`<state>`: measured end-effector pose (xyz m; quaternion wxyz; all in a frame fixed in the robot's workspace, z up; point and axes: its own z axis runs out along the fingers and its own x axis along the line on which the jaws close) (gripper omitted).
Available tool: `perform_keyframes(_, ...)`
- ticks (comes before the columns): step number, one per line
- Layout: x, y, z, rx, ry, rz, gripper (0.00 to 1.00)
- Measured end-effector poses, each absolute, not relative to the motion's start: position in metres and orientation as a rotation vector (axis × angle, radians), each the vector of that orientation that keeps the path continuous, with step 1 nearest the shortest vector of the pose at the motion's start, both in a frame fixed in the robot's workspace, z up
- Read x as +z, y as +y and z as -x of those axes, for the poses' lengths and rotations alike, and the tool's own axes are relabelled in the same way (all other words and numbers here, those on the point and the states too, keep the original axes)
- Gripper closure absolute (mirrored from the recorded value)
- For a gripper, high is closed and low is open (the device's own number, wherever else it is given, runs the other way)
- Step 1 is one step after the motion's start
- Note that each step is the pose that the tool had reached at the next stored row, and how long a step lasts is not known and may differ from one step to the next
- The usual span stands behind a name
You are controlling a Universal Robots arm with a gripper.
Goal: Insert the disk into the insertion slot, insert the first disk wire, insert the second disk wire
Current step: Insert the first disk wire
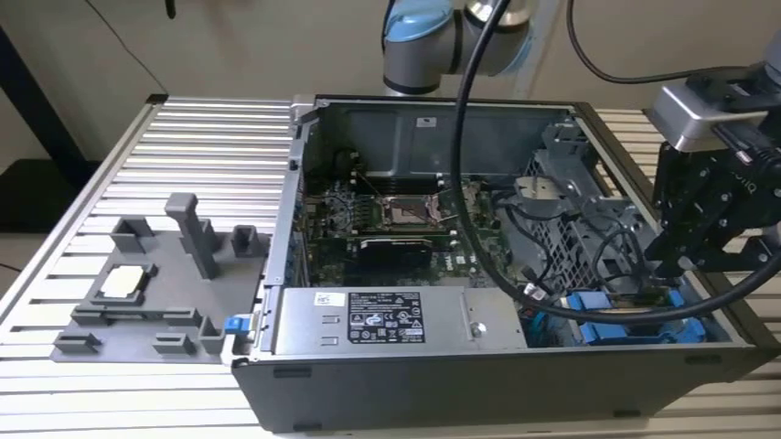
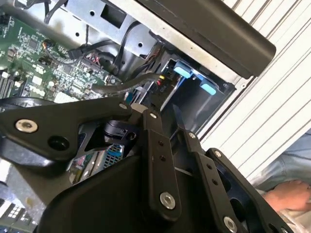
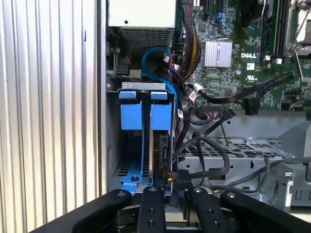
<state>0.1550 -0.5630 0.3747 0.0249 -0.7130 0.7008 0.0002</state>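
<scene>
The disk (image 3: pixel 161 145) stands on edge in the insertion slot (image 3: pixel 112 141) of the grey drive cage, with its blue carrier front (image 3: pixel 161 116) beside the other blue-fronted unit (image 3: pixel 131 114). My gripper (image 3: pixel 172 190) sits at the disk's open edge, its two black fingers close together on a black disk wire connector (image 3: pixel 170 177) with red and yellow leads. In the second wrist view the gripper (image 2: pixel 160 112) points at the same connector (image 2: pixel 158 80), with the blue fronts (image 2: pixel 184 72) beyond. In the exterior view the gripper (image 1: pixel 668 272) hangs over the blue carriers (image 1: pixel 610 325) at the case's right end.
The open computer case lies on a slatted table (image 1: pixel 208 137). A silver labelled box (image 1: pixel 384 320) fills its front, with the motherboard (image 1: pixel 390 219) behind. Loose black cables (image 3: pixel 214 145) cross the perforated cage (image 3: pixel 252 145). A grey fixture (image 1: pixel 159 283) stands left. A person's hand (image 2: pixel 291 196) rests nearby.
</scene>
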Motion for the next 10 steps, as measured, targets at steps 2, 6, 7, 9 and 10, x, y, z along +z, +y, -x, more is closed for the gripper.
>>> perform_keyframes(2, 0.3746, -0.5631, -0.1549, 0.041, 2.152, 2.188, 0.73)
perform_keyframes(6, 0.3748, -0.563, -0.155, 0.116, 2.117, 2.15, 0.73)
perform_keyframes(7, 0.3755, -0.563, -0.1548, 0.124, 2.113, 2.146, 0.73)
perform_keyframes(9, 0.3776, -0.563, -0.1546, 0.138, 2.106, 2.139, 0.73)
perform_keyframes(10, 0.379, -0.563, -0.1542, 0.142, 2.104, 2.136, 0.73)
